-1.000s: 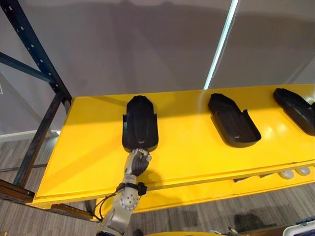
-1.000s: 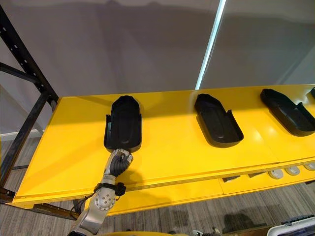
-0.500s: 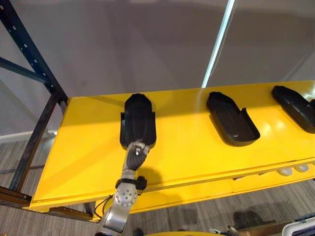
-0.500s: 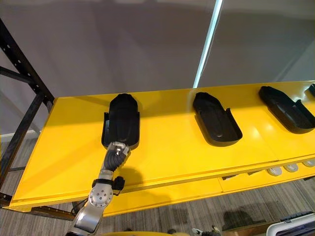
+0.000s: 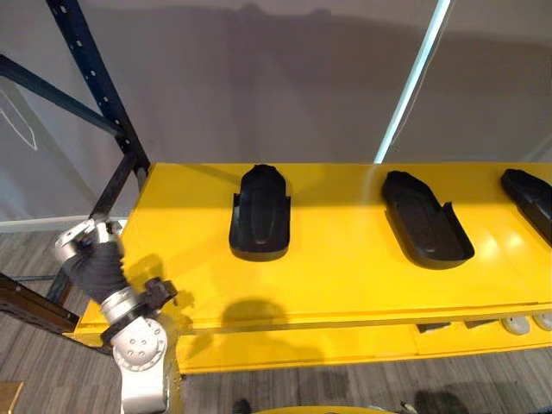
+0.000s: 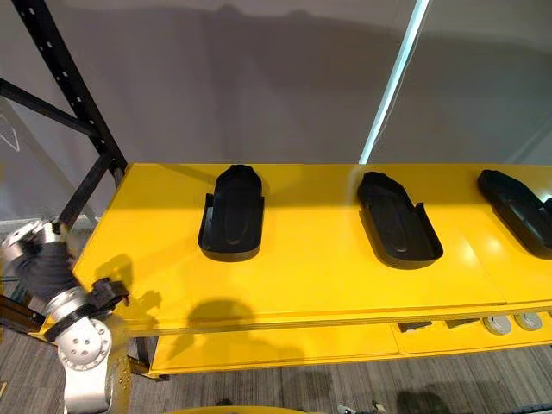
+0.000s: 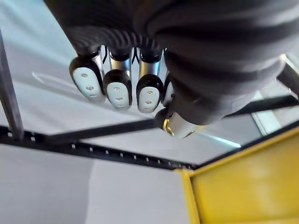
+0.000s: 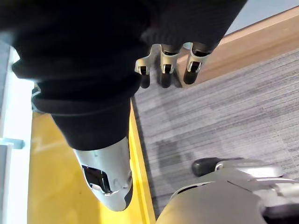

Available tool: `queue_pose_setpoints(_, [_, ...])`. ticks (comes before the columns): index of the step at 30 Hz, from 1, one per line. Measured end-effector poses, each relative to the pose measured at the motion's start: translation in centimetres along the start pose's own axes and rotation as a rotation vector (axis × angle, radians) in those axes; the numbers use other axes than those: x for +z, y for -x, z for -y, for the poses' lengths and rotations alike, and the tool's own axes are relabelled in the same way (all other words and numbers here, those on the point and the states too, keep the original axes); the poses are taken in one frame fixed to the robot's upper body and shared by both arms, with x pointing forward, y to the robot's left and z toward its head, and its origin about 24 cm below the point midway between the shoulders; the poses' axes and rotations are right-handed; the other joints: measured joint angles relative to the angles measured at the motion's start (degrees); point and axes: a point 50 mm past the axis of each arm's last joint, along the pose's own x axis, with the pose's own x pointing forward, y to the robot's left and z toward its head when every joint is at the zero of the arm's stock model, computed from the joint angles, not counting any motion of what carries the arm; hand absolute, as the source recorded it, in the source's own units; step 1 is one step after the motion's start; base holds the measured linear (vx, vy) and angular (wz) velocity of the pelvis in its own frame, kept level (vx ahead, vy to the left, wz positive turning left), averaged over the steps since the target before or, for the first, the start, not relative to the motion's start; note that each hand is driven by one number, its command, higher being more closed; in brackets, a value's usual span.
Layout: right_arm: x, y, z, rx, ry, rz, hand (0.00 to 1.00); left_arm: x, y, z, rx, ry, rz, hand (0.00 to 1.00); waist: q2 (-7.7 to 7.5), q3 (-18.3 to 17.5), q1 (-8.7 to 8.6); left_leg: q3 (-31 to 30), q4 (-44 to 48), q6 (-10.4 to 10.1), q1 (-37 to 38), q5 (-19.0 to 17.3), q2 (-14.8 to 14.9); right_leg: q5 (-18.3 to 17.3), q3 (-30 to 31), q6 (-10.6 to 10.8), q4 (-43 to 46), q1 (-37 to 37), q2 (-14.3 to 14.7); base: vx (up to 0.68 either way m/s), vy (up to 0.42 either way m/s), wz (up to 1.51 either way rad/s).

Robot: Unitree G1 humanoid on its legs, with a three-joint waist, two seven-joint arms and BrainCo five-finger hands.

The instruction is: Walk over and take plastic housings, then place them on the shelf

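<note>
Left hand (image 5: 84, 250) is backing right off the black plastic housing with the rounded nose and raised side walls (image 5: 260, 214). A second ago its fingers were up against the near end of that piece, and now it's hanging off the left end of the shelf, well apart from it. The whole view is sliding over a bit too, so that's the camera, not the parts.

The housing itself is lying flat toward the left end of the glossy yellow shelf board (image 5: 345, 276), rounded nose pointing at the wall, nothing touching it. To its right a second black housing (image 5: 425, 220) is sitting at a slight angle, and a third one (image 5: 528, 194) is running off the right edge of the view. All three are spaced well apart.

In the left wrist view, the fingers (image 7: 117, 88) are curling in on nothing, so it's basically making an empty fist. The right hand (image 8: 164, 60) is hanging down over the grey striped carpet (image 8: 224, 116) with its fingers dangling loose, carrying nothing.

A dark blue steel rack post with holes (image 5: 99, 86) is rising at the shelf's left end, and a plain grey wall (image 5: 259, 78) is sitting behind it all.
</note>
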Motion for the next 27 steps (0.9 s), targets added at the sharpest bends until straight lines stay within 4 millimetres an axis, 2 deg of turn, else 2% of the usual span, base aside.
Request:
queue_pose_setpoints(2, [0.1, 0.1, -0.5, -0.001, -0.014, 0.005, 0.00, -0.8, 0.5, -1.2, 0.065, -0.025, -0.050, 1.00, -0.28, 0.0, 0.08, -0.3, 0.0, 0.0, 0.2, 0.0, -0.1, -0.3, -1.0, 0.5, 0.1, 0.5, -0.2, -0.02, 0.007, 0.19])
queue_pose_setpoints(5, [0.0, 0.3, -0.7, 0.000, -0.019, 0.010, 0.00, -2.9, 1.3, -3.5, 0.170, -0.107, -0.155, 1.00, -1.23, -0.5, 0.70, 0.7, 0.0, 0.0, 0.2, 0.0, 0.0, -0.8, -1.5, 0.4, 0.5, 0.6, -0.4, 0.00, 0.007, 0.09])
queue_pose_setpoints(6, [0.1, 0.4, -1.0, 0.006, -0.023, 0.017, 0.00, -4.4, 1.7, -4.5, 0.206, -0.161, -0.225, 1.00, -1.54, -0.6, 1.64, 1.2, 0.0, 0.1, 0.3, -0.1, 0.0, -0.8, -1.5, 0.4, 0.5, 0.6, -0.5, 0.03, 0.008, -0.04])
queue_pose_setpoints(8, [0.5, 0.4, -1.2, 0.014, -0.019, 0.032, 0.00, -6.4, 2.6, -5.8, 0.248, -0.232, -0.338, 1.00, -1.89, -0.6, 1.78, 1.7, 0.0, 0.2, 0.4, -0.2, 0.0, -0.8, -1.8, 0.4, 0.5, 0.6, -0.6, 0.04, 0.011, 0.00])
queue_pose_setpoints(12, [1.6, 0.7, -2.3, 0.043, -0.028, 0.080, 0.00, -10.7, 5.7, -8.7, 0.297, -0.388, -0.607, 1.00, -3.00, -0.3, 1.77, 3.4, 0.1, 0.8, 2.3, -1.1, -0.2, -1.2, -2.6, 0.6, 0.9, 2.3, -1.4, 0.06, 0.024, 0.01])
queue_pose_setpoints(13, [1.8, 0.7, -2.5, 0.049, -0.026, 0.088, 0.00, -11.1, 6.1, -9.1, 0.300, -0.404, -0.637, 1.00, -3.11, -0.4, 1.78, 3.5, 0.1, 0.8, 2.4, -1.2, -0.3, -1.3, -2.6, 0.6, 1.0, 2.3, -1.4, 0.05, 0.030, -0.06])
queue_pose_setpoints(16, [2.5, 1.0, -3.5, 0.076, -0.039, 0.118, 0.00, -13.5, 8.8, -10.4, 0.244, -0.484, -0.830, 1.00, -2.66, -0.3, 1.75, 3.3, 0.1, 0.7, 2.9, -1.2, -1.2, -2.5, -2.8, 1.0, 2.2, 2.4, -2.3, 0.04, 0.030, 0.03])
queue_pose_setpoints(17, [2.5, 1.0, -3.5, 0.076, -0.040, 0.118, 0.00, -14.2, 10.0, -10.7, 0.211, -0.511, -0.897, 0.00, -2.27, -0.3, 1.91, 3.4, 0.1, 0.9, 3.4, -1.3, -1.5, -3.1, -2.8, 1.3, 2.9, 2.5, -2.7, 0.04, 0.032, 0.06])
queue_pose_setpoints(22, [2.5, 1.0, -3.3, 0.067, -0.064, 0.113, 0.00, -16.0, 13.7, -12.3, 0.119, -0.577, -1.104, 0.00, -0.74, -0.4, 1.79, 3.3, 0.0, 1.4, 3.7, -1.5, -2.2, -4.0, -2.7, 1.5, 3.5, 2.4, -3.3, 0.04, 0.017, 0.01])
queue_pose_setpoints(27, [2.8, 0.8, -2.9, 0.049, -0.100, 0.107, 0.00, -17.0, 16.7, -12.7, 0.018, -0.625, -1.253, 0.00, 0.18, 0.1, 1.70, 3.3, 0.0, 1.5, 4.4, -1.4, -2.2, -4.0, -2.5, 1.5, 2.7, 3.3, -3.0, 0.02, -0.007, -0.01])
